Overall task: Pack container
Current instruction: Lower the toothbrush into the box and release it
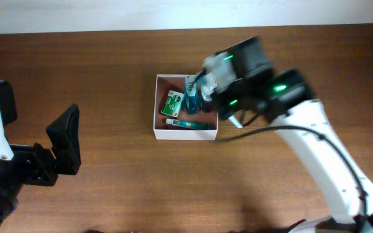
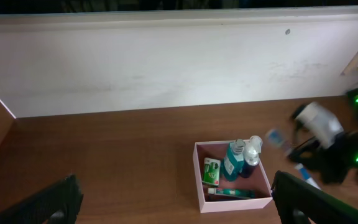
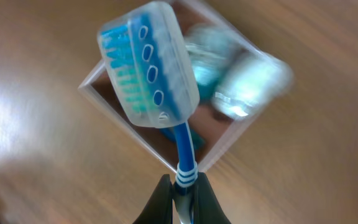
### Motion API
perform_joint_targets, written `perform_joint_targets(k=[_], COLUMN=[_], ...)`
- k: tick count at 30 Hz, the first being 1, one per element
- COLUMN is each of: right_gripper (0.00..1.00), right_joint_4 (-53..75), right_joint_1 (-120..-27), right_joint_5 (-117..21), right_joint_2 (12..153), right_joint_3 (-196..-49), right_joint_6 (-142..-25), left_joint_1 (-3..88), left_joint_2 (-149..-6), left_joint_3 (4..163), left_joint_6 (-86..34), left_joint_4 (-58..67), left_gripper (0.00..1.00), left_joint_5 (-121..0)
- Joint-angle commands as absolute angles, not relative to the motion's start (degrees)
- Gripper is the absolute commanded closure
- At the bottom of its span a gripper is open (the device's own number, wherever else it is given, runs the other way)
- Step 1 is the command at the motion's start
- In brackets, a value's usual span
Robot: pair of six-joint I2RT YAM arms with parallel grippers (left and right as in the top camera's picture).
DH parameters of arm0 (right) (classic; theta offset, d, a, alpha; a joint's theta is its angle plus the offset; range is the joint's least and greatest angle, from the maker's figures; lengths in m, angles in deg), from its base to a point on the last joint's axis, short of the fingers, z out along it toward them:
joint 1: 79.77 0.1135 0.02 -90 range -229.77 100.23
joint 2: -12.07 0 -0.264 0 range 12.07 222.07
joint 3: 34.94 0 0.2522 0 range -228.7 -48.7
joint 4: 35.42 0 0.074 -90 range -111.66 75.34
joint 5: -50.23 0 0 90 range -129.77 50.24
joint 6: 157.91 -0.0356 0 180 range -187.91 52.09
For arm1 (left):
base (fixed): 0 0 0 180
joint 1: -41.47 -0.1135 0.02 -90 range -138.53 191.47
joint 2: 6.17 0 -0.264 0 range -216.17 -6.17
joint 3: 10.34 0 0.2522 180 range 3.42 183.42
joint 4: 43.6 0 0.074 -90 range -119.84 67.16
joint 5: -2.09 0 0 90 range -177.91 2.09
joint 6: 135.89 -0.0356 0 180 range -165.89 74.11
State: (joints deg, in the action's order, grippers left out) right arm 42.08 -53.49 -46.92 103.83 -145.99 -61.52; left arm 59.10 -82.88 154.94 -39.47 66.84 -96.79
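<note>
The container [image 1: 186,134] is a square shallow box with white walls and a pinkish-brown inside, at mid-table. It holds a green packet [image 1: 172,103], a teal bottle [image 1: 192,97], a dark blue bottle [image 1: 206,98] and a toothpaste tube [image 1: 188,123]. It also shows in the left wrist view [image 2: 199,180] and the right wrist view [image 3: 114,118]. My right gripper [image 3: 183,190] is shut on a blue toothbrush [image 3: 149,62] with a clear head cap, held above the container's right side [image 1: 215,68]. My left gripper [image 2: 173,199] is open and empty, far left of the container.
The wooden table [image 1: 109,65] runs wide around the container. A pale wall [image 2: 166,62] stands behind the table's far edge. My right arm [image 1: 316,149] reaches in from the lower right.
</note>
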Motion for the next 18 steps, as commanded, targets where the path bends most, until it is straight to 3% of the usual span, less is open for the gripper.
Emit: perform_joint_targets(k=[1, 11, 14, 16, 18], right_gripper=[0.96, 0.96, 0.78, 0.57, 0.5], right_joint_4=[39.92, 28.92, 28.44, 28.62, 29.14], right_joint_1=[-44.07, -42.41, -43.11, -43.42, -43.39], right_joint_5=[-45.09, -38.84, -38.38, -38.4, -38.42], right_joint_2=[109.32, 122.87, 124.49, 124.57, 123.7], right_joint_3=[-145.34, -145.34, -145.34, -145.36, -145.47], right_joint_6=[-39.86, -27.97, -27.66, -27.71, -28.1], left_joint_1=[58.88, 58.88, 58.88, 58.88, 58.88], left_joint_2=[-83.01, -83.01, -83.01, -83.01, -83.01], left_joint_3=[155.29, 155.29, 155.29, 155.29, 155.29], left_joint_6=[-40.41, -40.41, -40.41, -40.41, -40.41], left_joint_4=[66.84, 66.84, 66.84, 66.84, 66.84], left_gripper=[0.0, 0.01, 0.01, 0.01, 0.01], left_joint_5=[-97.38, -97.38, -97.38, -97.38, -97.38])
